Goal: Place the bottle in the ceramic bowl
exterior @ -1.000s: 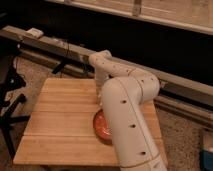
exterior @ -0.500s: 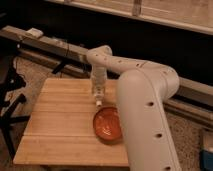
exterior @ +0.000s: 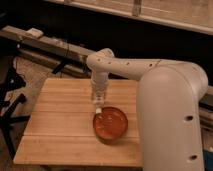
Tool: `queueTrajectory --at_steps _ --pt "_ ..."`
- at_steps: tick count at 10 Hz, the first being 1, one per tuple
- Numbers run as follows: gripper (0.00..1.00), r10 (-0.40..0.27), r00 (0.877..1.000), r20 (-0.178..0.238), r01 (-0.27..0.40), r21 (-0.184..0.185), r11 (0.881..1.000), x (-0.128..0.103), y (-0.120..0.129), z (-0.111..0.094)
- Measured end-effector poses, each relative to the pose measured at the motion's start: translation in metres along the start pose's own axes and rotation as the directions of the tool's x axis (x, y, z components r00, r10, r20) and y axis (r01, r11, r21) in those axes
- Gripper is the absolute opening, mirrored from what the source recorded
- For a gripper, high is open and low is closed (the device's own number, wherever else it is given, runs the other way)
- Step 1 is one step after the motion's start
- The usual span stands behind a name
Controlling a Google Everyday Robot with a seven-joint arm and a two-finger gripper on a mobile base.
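The orange-red ceramic bowl [exterior: 111, 124] sits on the wooden table [exterior: 60, 125], right of its middle. My gripper [exterior: 98, 102] hangs straight down from the white arm, just above the bowl's far left rim. It is shut on the small pale bottle [exterior: 98, 108], which sticks out below the fingers. The bottle's lower end is at the bowl's rim; I cannot tell whether it touches.
My large white arm [exterior: 170, 110] fills the right side and covers the table's right edge. A dark rail with cables [exterior: 50, 47] runs behind the table. A black stand [exterior: 10, 105] is by the table's left side.
The arm has swung to the right, uncovering the bowl. The gripper with the bottle has moved up and toward the bowl's far left rim.
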Motion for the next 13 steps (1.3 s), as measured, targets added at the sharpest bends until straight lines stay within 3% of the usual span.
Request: queueTrajectory --at_steps 4,5,7,11,13 --pt "0.01 0.101 0.994 -0.049 -0.1 0.032 0.994 0.04 -0.012 -0.003" --pt "0.11 0.15 0.985 -0.09 -0.146 0.058 0.988 0.052 -0.019 0.001" --pt "0.31 0.192 0.972 -0.133 -0.182 0.085 0.98 0.063 -0.019 0.007" --pt "0.72 0.253 0.948 -0.192 -0.227 0.144 0.963 0.084 -0.023 0.018" --pt "0.8 0.277 0.935 -0.222 -0.24 0.179 0.954 0.09 -0.026 0.023"
